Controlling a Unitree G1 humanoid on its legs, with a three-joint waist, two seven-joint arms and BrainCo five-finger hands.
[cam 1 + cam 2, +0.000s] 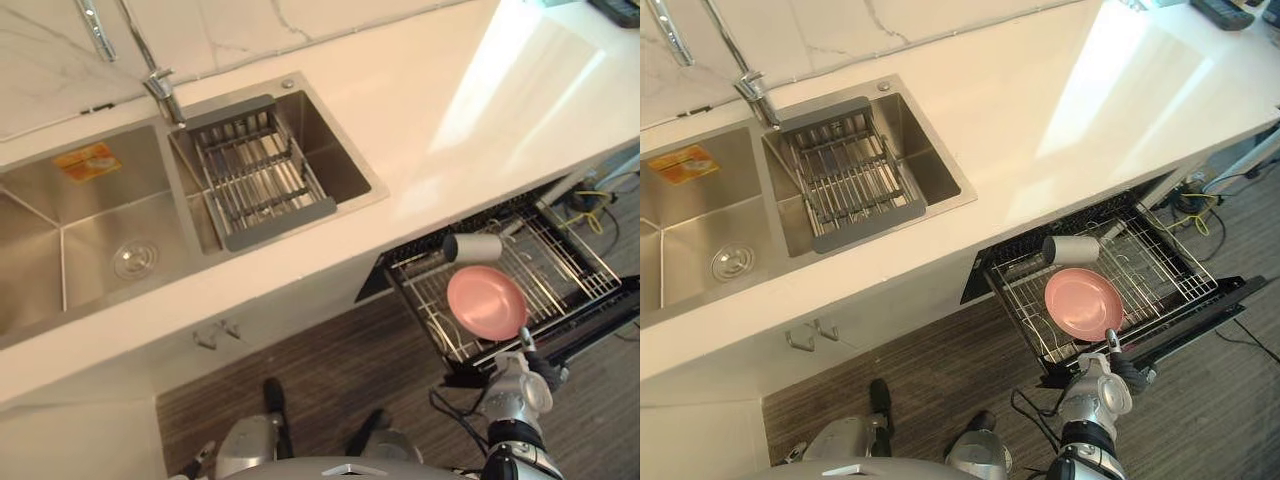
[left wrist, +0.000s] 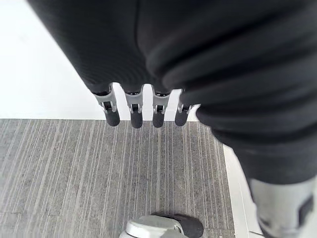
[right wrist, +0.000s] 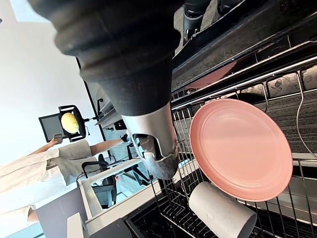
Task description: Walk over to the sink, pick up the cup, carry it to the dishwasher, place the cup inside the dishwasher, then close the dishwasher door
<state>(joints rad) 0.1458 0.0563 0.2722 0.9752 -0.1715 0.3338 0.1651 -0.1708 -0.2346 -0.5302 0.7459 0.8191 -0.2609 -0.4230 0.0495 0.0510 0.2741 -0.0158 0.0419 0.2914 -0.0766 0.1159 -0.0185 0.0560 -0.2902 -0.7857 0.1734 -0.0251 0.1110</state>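
The cup (image 1: 473,247) is seen lying on its side in the wire rack (image 1: 565,262) of the dishwasher, at the rack's back edge, just under the lip of the surface (image 1: 430,110). A pink plate (image 1: 486,302) is laid flat in the rack just in front of the cup, its rim close to or touching it. The rack is pulled out over the lowered dishwasher door (image 1: 605,318), whose dark front edge is seen past the plate.

The right robot hand (image 3: 156,154) is held at the front edge of the rack and door, near the plate; whether its fingers are open or curled cannot be told. The left robot hand (image 2: 134,111) is hung low over the floor (image 1: 330,370) with its fingers straight and nothing in it.

The surface is a white glossy top, brightly lit on the right. A steel double sink (image 1: 60,200) is set into it well to the left of the dishwasher, with a grey drain basket (image 1: 260,170) lodged across the smaller basin and a tap (image 1: 160,85) mounted behind it. An orange sticker (image 1: 88,160) is stuck to the back wall of the larger basin. The floor is laid in grey-brown striped planks. In the right wrist view a person (image 3: 29,168) in light clothes is seen farther back in the room.
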